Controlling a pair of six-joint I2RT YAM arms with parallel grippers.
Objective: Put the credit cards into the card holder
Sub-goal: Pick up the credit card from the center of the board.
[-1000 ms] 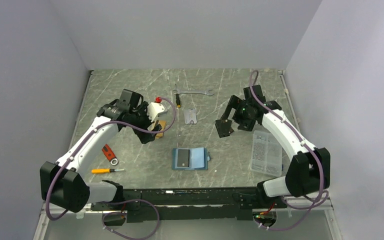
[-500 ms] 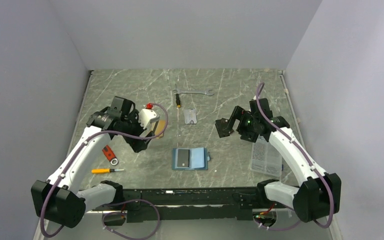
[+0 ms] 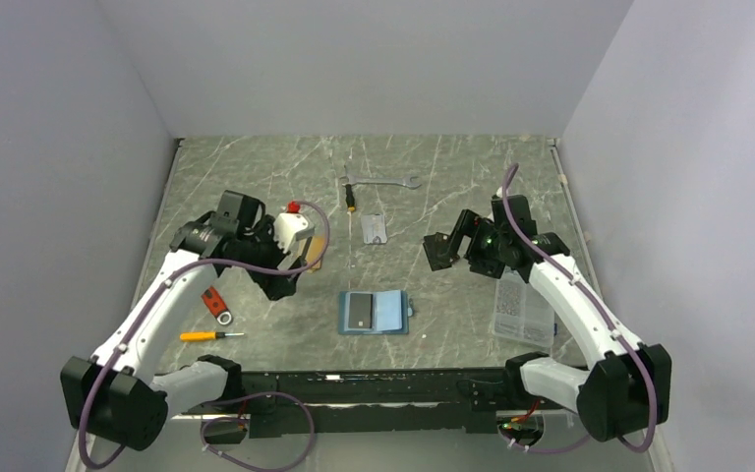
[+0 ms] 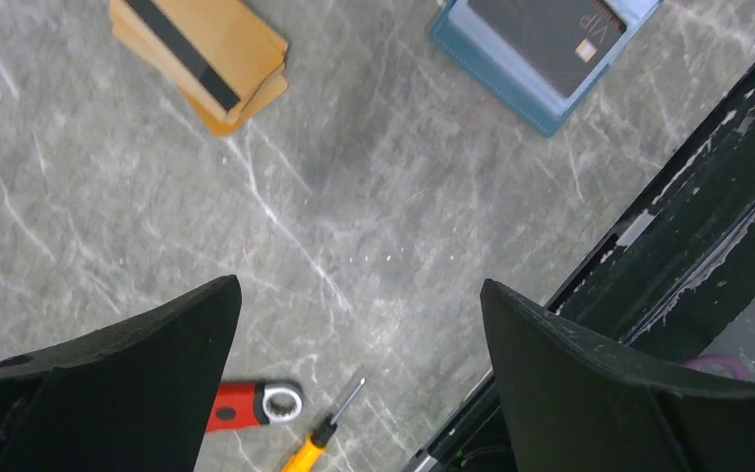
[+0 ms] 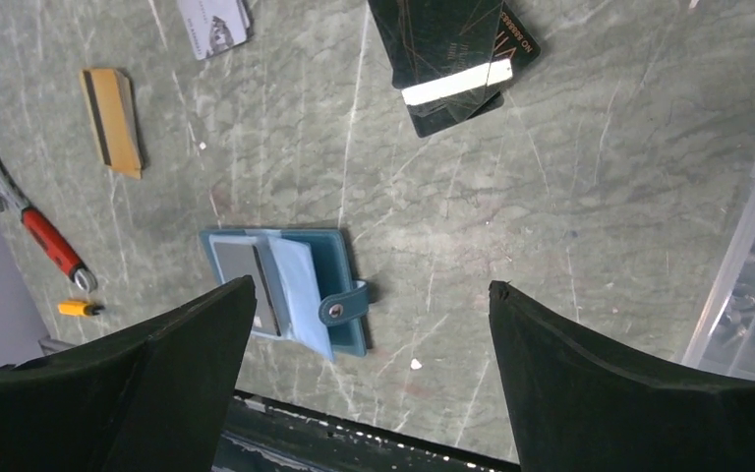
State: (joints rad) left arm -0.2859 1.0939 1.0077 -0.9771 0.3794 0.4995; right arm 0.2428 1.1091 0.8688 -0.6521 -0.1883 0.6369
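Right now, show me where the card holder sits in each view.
Top external: card holder, centre, near the front edge.
Left wrist: card holder, top right corner, cut off.
Right wrist: card holder, lower left of centre.
Shared landmark: red-handled tool, visible in all three.

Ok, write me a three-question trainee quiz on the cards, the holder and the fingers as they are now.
1. True or false: the card holder lies open on the table.
2. What already sits inside it? A) an orange card B) a dark card C) a wrench
3. Short answer: which fingers hold a card, the left fingers or the right fingers?
Key: 1 true. 2 B. 3 neither; both pairs stand open and empty, and the orange stack and the dark stack lie loose on the table.
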